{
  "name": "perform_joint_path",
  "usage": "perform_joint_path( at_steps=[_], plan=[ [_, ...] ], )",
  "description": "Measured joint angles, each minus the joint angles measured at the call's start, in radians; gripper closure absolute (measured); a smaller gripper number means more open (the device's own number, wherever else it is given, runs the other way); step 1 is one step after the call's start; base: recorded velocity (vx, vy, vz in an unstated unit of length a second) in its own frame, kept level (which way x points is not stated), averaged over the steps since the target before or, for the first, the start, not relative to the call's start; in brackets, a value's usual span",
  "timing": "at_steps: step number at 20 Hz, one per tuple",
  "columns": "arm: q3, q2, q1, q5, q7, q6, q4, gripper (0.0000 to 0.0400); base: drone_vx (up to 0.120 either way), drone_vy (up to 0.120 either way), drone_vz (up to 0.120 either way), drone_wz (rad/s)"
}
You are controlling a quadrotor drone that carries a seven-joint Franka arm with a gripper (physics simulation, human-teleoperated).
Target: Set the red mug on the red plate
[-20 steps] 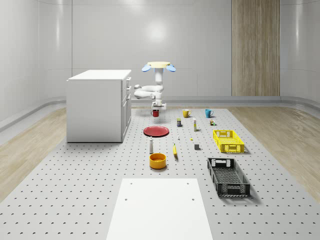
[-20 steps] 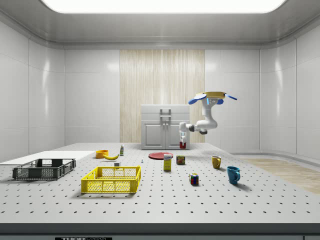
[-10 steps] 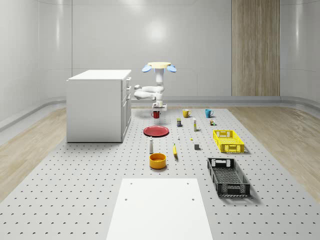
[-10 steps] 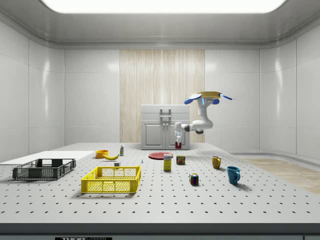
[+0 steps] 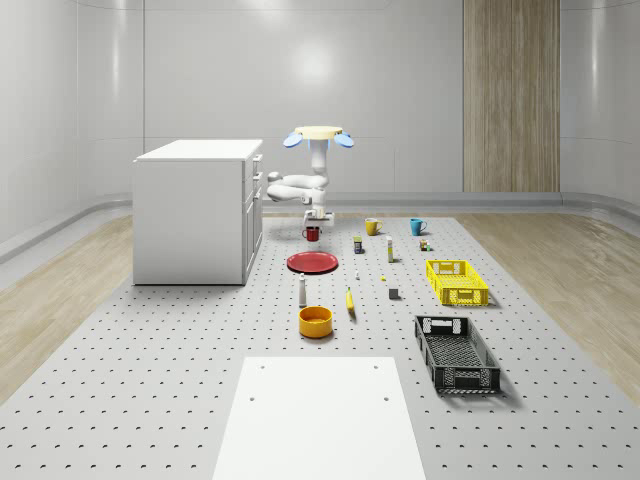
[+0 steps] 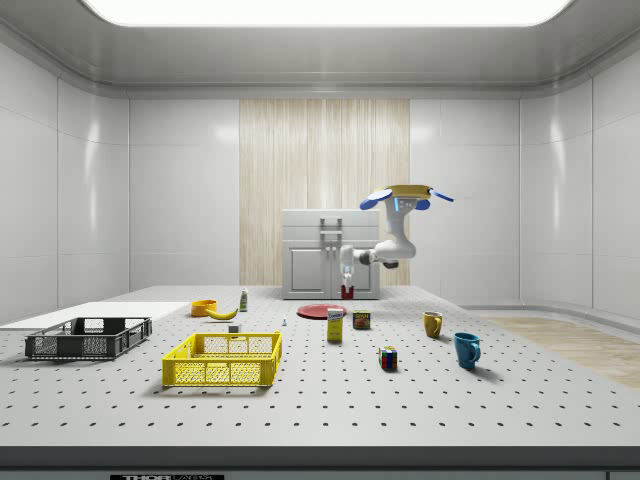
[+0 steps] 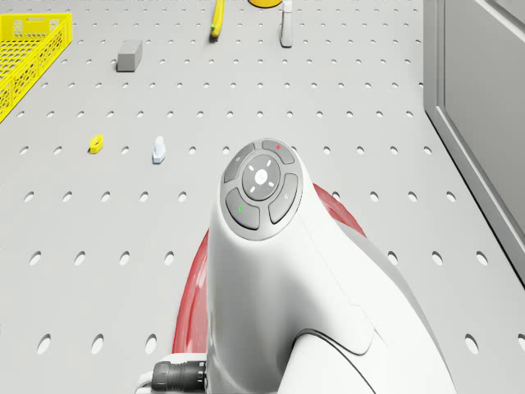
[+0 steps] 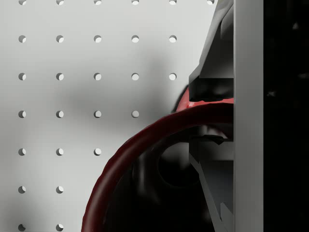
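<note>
The red mug (image 5: 312, 233) hangs in the air just behind the red plate (image 5: 312, 262), held by its rim in my gripper (image 5: 313, 226), which is shut on it. From the side, the mug (image 6: 347, 291) is slightly above and to the right of the plate (image 6: 322, 311), under the gripper (image 6: 347, 283). The drone (image 5: 318, 134) hovers above and behind the plate. In the wrist view the mug's rim (image 8: 145, 140) is pinched by the gripper (image 8: 212, 104). In the drone view the plate (image 7: 189, 305) shows on both sides of my arm (image 7: 279, 271).
A white cabinet (image 5: 197, 210) stands close to the whole-scene view's left of the plate. A yellow mug (image 5: 371, 226), a blue mug (image 5: 416, 226), small cans, a bottle (image 5: 302, 290), a banana (image 5: 350, 300), an orange bowl (image 5: 314, 320) and yellow (image 5: 456, 282) and black (image 5: 456, 353) baskets are spread over the pegboard floor.
Drone, arm and mug have shifted toward the plate: leftward in the side view, slightly lower and nearer in the whole-scene view. The grip on the mug is unchanged.
</note>
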Motion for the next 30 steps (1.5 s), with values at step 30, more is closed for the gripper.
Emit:
perform_joint_path(
  at_steps=[30],
  plan=[
    [-0.058, -0.048, -0.014, -0.043, 0.006, 0.064, 0.012, 0.03, 0.092, 0.0, -0.012, 0.0]
  ],
)
